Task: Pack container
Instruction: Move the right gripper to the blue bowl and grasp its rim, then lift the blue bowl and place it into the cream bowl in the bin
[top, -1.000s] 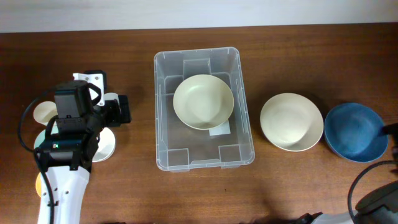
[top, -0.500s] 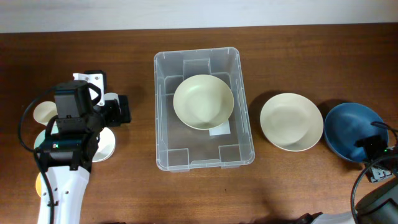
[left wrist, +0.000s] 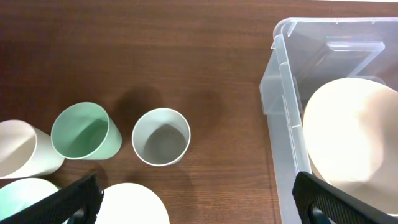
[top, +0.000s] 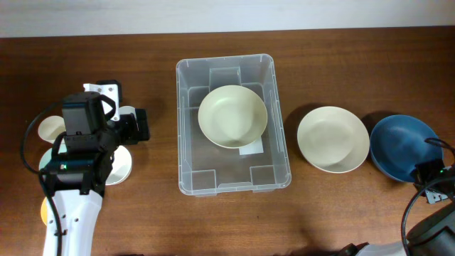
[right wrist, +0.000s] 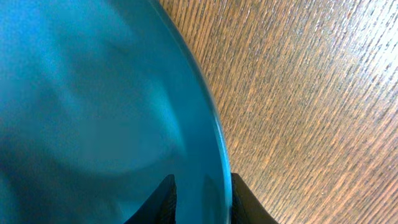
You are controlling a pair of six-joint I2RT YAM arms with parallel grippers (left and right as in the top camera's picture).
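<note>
The clear container (top: 186,128) stands mid-table with a cream bowl (top: 232,116) inside it. A second cream bowl (top: 333,139) rests on the wood to its right. Further right is a blue bowl (top: 402,148), and my right gripper (top: 430,174) sits at its near-right rim. In the right wrist view the blue bowl (right wrist: 93,93) fills the left half of the frame, and my right gripper (right wrist: 200,199) is shut on its rim, one finger inside and one outside. My left gripper (left wrist: 199,199) hangs open over the cups, left of the container (left wrist: 283,93).
Cups crowd the left side: a green cup (left wrist: 84,132), a pale grey cup (left wrist: 161,137), a cream cup (left wrist: 22,149) and a white one (left wrist: 130,205) just under my left fingers. The table's back edge meets a white wall.
My right gripper has come in from the right edge onto the blue bowl's rim and closed on it. The bowl shifted slightly. The left arm stayed still.
</note>
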